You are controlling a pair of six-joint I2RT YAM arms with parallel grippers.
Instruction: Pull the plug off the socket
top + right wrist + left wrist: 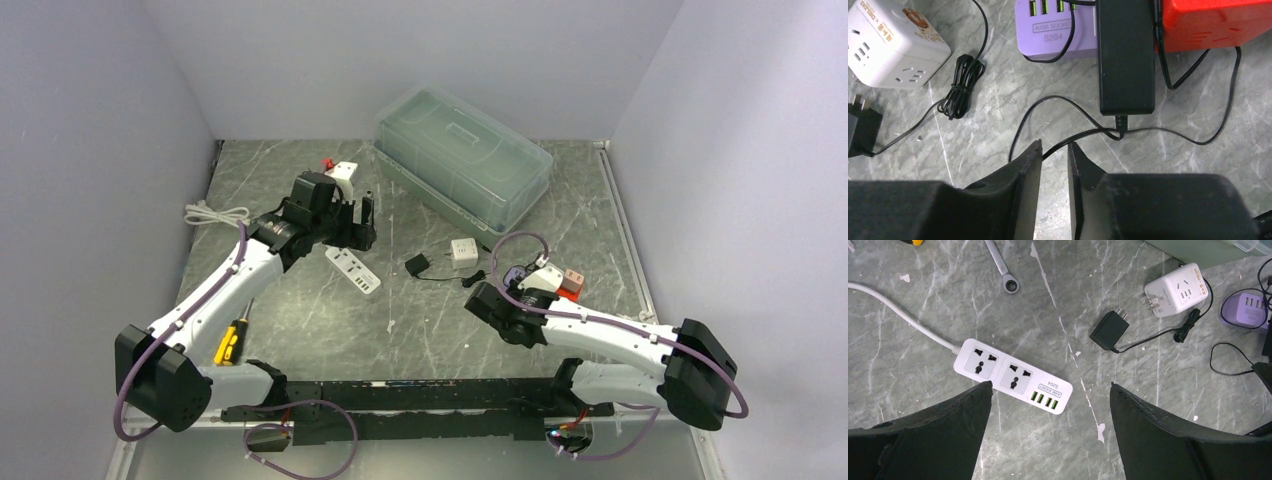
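Observation:
A black adapter plug (1126, 55) sits in a purple power strip (1058, 30), beside a red cube socket (1213, 22). Its thin black cable (1063, 107) loops over the table. My right gripper (1054, 145) hovers just short of the adapter, open only by a narrow gap and empty, with the cable passing under its tips. In the top view it is at the right centre (487, 290). My left gripper (1051, 385) is wide open and empty above a white power strip (1013, 376), whose sockets hold nothing. It also shows in the top view (360, 215).
A loose small black plug (1109, 330) and a white cube socket (1175, 290) lie mid-table. A clear lidded box (462, 150) stands at the back. A wrench (1003, 270), a yellow screwdriver (228, 343) and a coiled white cable (215, 214) lie on the left.

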